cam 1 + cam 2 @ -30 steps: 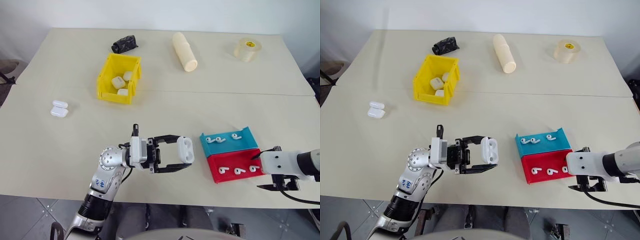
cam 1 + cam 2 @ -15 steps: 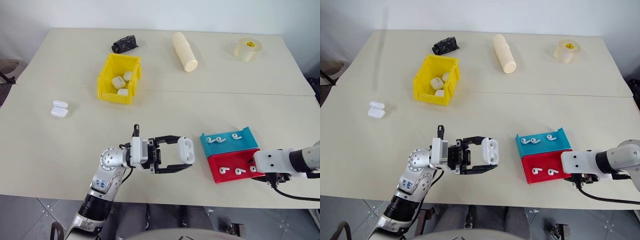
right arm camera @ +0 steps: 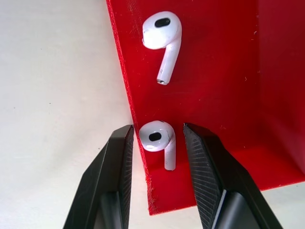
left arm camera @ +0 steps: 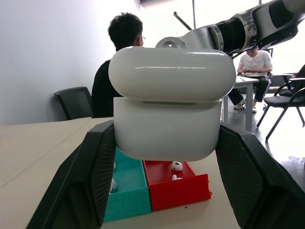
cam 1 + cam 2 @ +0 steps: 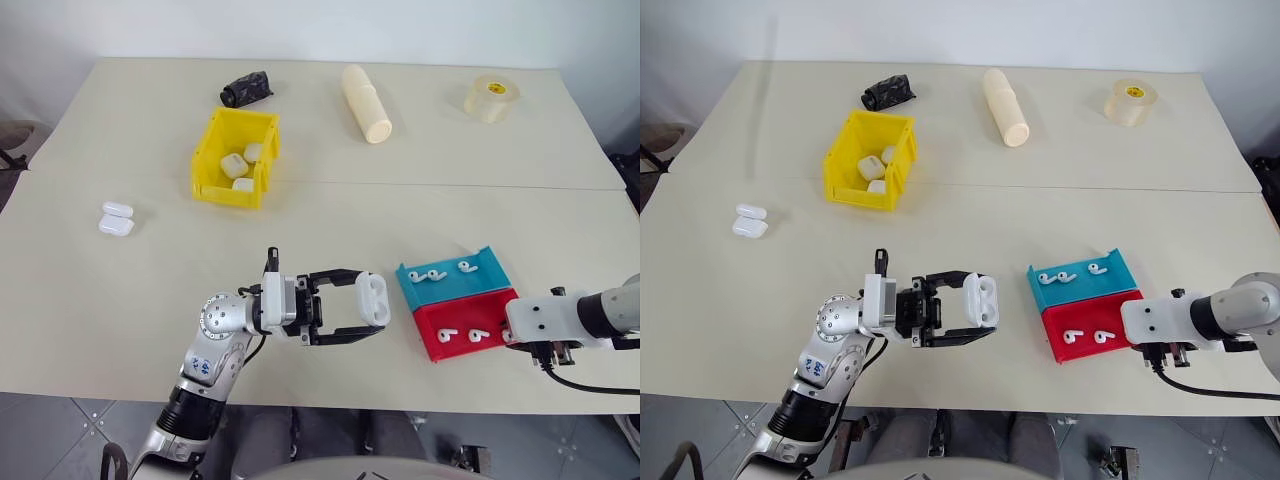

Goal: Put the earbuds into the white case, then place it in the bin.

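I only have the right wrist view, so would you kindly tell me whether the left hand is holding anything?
Observer: Yes, the left hand is shut on the white case, held above the table.
Operator: Thank you. What is in the blue tray?
Observer: Three earbuds lie in the blue tray, just behind your red one.
Operator: And the bin?
Observer: The yellow bin holds three cases.

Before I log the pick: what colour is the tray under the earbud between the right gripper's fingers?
Red: the tray under the earbud, clearest in the right wrist view.
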Motion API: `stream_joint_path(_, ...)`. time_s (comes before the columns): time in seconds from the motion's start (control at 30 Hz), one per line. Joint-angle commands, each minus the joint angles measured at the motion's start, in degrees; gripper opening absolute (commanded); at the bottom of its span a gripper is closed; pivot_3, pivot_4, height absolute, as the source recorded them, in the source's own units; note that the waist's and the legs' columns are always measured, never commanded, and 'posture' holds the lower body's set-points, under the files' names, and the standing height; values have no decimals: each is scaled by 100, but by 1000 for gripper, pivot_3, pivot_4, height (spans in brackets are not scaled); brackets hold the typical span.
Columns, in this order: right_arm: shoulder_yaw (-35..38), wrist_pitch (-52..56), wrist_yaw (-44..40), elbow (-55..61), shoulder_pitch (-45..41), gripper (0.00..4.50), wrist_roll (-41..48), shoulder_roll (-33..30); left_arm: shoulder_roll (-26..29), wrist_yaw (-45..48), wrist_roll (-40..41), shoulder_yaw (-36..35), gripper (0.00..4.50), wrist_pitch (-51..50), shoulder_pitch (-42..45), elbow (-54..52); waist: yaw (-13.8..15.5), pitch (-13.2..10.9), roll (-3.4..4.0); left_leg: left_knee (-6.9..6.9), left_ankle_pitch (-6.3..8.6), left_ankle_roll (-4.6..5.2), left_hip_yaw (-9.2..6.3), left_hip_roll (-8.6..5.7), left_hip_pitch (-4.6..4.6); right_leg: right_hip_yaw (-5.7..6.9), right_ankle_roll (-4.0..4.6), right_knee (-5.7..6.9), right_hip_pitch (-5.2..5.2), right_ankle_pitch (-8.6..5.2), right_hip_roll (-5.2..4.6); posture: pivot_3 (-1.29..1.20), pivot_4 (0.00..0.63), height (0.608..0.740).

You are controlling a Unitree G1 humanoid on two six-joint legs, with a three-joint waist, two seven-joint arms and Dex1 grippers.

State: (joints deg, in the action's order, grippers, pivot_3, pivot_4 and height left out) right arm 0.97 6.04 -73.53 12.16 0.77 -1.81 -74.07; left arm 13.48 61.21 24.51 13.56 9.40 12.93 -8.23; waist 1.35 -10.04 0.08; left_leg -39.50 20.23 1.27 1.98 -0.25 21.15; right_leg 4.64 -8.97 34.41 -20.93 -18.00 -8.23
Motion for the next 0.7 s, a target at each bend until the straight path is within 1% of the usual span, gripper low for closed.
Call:
stream_joint_path(0.03,-73,-17,-7,-56,-39,1659,-129,-53,-47,-70,-1,6,2774,105,65,-155,-1,0,0,-2,0,0,-1,0,-1,1,0,0,1,0,0,0,150,740)
stream_joint_path(0.17,-94,-70,-39,-79,-28,1659,-135,-48,-56,-83,-8,8,2774,121,80,-133,-1,0,0,-5,1,-1,-6,0,-5,6,0,-3,12,0,0,0,150,740)
stream_joint_path(0.27,-94,-68,-40,-67,47,1139,-139,-30,-65,-83,-11,7,2774,132,109,-106,-5,0,-1,-6,1,-2,-13,1,-6,15,0,-9,20,0,0,0,150,740)
stream_joint_path(0.33,-68,-78,-20,-62,56,584,-124,3,-65,-75,-6,3,2774,135,122,-91,-14,1,-3,-9,2,-3,-18,4,-9,21,0,-15,28,0,2,0,150,740)
stream_joint_path(0.53,345,27,6,173,186,584,193,47,4,151,131,12,2774,73,120,-31,-6,0,-2,-14,3,-4,-25,4,-6,29,-2,-20,33,1,2,0,150,740)
stream_joint_path(0.63,853,47,-123,448,366,584,667,135,65,274,239,-62,2774,0,135,31,1,-1,2,-14,3,-4,-26,2,-4,30,-2,-18,32,1,1,0,150,740)
stream_joint_path(0.7,1210,62,-169,670,495,584,1057,302,126,385,339,-150,2774,-50,178,121,6,-2,3,-14,3,-4,-28,2,-2,31,-3,-19,32,2,1,0,150,740)
